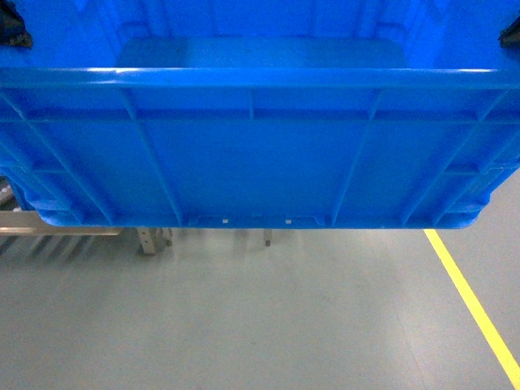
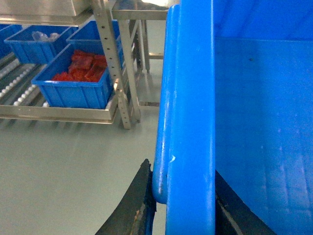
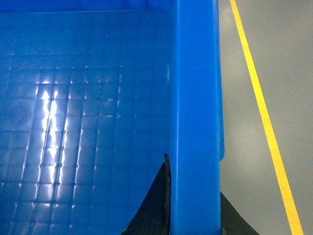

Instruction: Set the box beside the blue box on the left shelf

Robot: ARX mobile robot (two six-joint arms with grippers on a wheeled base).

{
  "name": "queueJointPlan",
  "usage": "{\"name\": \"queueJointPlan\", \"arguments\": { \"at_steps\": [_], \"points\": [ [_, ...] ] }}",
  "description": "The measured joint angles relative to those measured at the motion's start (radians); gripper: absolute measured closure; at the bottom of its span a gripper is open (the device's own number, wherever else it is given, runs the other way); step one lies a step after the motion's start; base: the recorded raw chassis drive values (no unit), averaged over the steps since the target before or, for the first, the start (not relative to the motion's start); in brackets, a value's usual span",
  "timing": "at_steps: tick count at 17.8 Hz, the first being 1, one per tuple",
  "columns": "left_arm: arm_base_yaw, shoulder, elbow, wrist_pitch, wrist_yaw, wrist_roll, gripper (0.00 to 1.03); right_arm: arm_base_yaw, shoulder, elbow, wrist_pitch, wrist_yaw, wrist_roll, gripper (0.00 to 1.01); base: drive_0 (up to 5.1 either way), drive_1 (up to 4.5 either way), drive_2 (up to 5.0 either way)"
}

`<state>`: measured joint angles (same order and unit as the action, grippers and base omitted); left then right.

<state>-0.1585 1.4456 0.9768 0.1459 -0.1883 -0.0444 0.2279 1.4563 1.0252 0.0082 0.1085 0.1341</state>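
Observation:
The box [image 1: 260, 162], a large bright blue ribbed crate, hangs above the floor and fills the upper head view. At its left end my left gripper [image 1: 15, 34] is shut on the thick rim, one finger outside and one inside [image 2: 183, 196]. My right gripper [image 1: 510, 32] is shut on the right rim the same way [image 3: 193, 196]. The crate's gridded floor [image 3: 88, 122] looks bare. In the left wrist view the left shelf [image 2: 58, 113], a roller rack, lies left of the crate. It carries a blue box [image 2: 73, 93] with red packets.
Two more blue bins [image 2: 29, 49] [image 2: 93, 32] sit further back on the rack. A perforated steel upright [image 2: 115, 63] and metal legs [image 1: 150, 240] stand between rack and crate. A yellow floor line [image 1: 475, 305] runs along the right. Grey floor lies below.

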Motion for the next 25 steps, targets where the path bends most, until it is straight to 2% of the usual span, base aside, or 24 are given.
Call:
{"name": "queueJointPlan", "arguments": {
  "at_steps": [7,11,25],
  "points": [
    [0.0,0.0,0.0,-0.003,0.0,0.0,0.84,0.0,0.0,0.0,-0.001,0.0,0.0,0.93,0.2,4.51,-4.1],
    [0.0,0.002,0.0,-0.007,0.001,0.0,0.84,0.0,0.002,0.0,-0.007,0.0,0.0,0.93,0.0,0.0,0.0],
    [-0.001,0.001,0.0,-0.003,0.0,0.0,0.84,0.0,0.0,0.0,-0.003,0.0,-0.002,0.93,-4.9,1.42,3.4]
  ]
}}
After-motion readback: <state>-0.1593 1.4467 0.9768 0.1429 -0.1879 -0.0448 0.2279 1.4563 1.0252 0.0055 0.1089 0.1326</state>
